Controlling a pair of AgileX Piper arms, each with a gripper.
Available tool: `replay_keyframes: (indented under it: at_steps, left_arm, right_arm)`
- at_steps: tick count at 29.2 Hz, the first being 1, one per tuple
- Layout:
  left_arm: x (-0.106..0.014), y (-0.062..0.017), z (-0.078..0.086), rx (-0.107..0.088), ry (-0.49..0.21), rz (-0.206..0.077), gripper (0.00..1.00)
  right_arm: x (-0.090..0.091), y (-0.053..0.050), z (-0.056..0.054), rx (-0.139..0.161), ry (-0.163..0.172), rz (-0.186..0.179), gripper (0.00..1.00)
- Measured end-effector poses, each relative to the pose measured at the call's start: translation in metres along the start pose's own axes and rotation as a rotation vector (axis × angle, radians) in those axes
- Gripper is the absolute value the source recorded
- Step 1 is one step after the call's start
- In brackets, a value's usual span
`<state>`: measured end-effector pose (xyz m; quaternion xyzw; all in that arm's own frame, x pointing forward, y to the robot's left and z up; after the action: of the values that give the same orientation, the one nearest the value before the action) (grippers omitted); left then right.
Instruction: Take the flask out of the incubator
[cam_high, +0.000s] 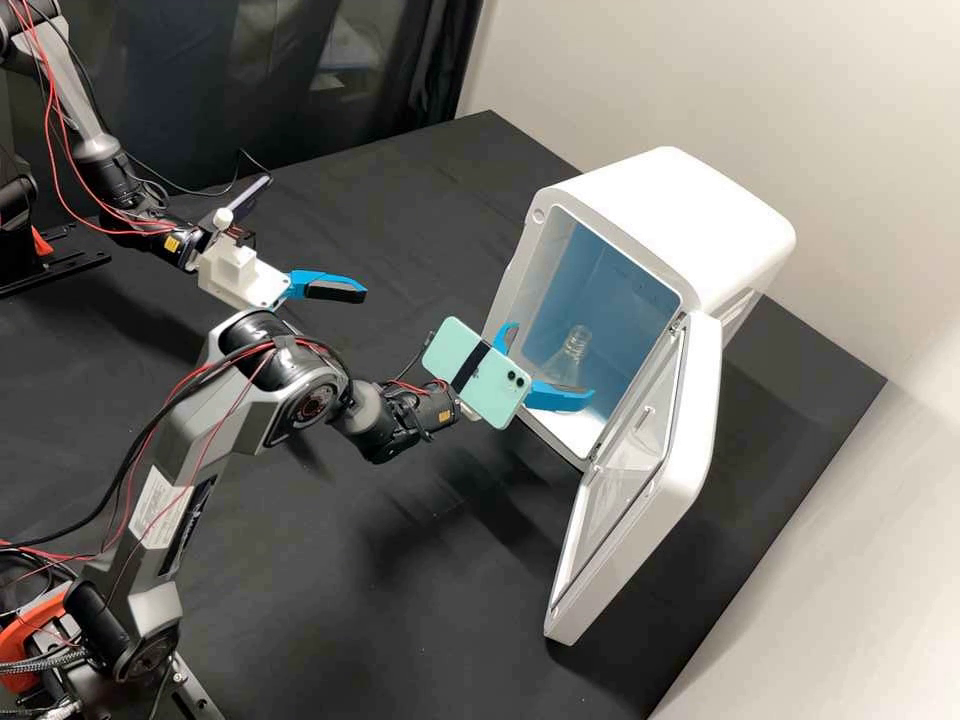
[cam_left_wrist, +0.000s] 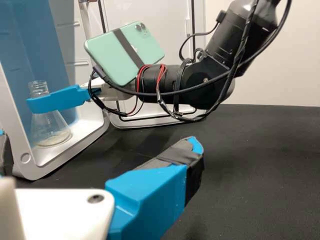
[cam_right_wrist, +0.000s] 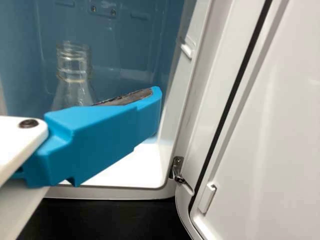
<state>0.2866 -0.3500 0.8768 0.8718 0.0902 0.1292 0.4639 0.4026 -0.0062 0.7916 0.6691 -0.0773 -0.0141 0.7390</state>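
I see flask (cam_high: 572, 348) upright inside incubator (cam_high: 680, 220), door (cam_high: 660, 450) open. Right gripper (cam_high: 535, 367) spread wide at opening, near flask. Left gripper (cam_high: 328, 286) over bench (cam_high: 400, 560), well apart; can't tell its state.

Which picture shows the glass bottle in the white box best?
The left wrist view: the flask shows side-on, neck to base. The right wrist view shows its neck above a blue finger. The high view shows it faintly, far off.

A big black desk (cam_high: 450, 600) sits under everything, a plain white wall (cam_high: 850, 100) stands behind it on the right side, and dark curtains (cam_high: 250, 80) hang at the back on the left.
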Motion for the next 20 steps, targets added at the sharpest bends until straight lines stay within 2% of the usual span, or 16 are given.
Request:
replay_keyframes:
  at_steps: [5, 10, 12, 14, 17, 20]
  left_arm:
    - [0.0, 0.0, 0.0, 0.0, 0.001, 0.0, 1.0]
    - [0.0, 0.0001, -0.001, 0.0, 0.002, 0.0, 1.0]
    - [0.0, 0.0001, -0.001, 0.0, 0.002, 0.0, 1.0]
    - [0.0, 0.0001, -0.001, 0.0, 0.002, 0.0, 1.0]
    - [0.0, 0.0001, -0.001, 0.0, 0.002, 0.0, 1.0]
    - [0.0, 0.0001, -0.001, 0.0, 0.002, 0.0, 1.0]
  right_arm:
    - [0.005, 0.0, 0.0, 0.002, -0.011, 0.005, 1.0]
    - [0.013, -0.006, 0.0, -0.017, -0.027, 0.015, 1.0]
    - [0.017, -0.011, -0.001, -0.021, -0.027, 0.006, 1.0]
    - [0.021, -0.017, -0.003, -0.041, -0.027, -0.014, 1.0]
    - [0.027, -0.019, -0.005, -0.051, -0.034, -0.031, 1.0]
    - [0.033, -0.02, -0.008, -0.051, -0.037, -0.029, 1.0]
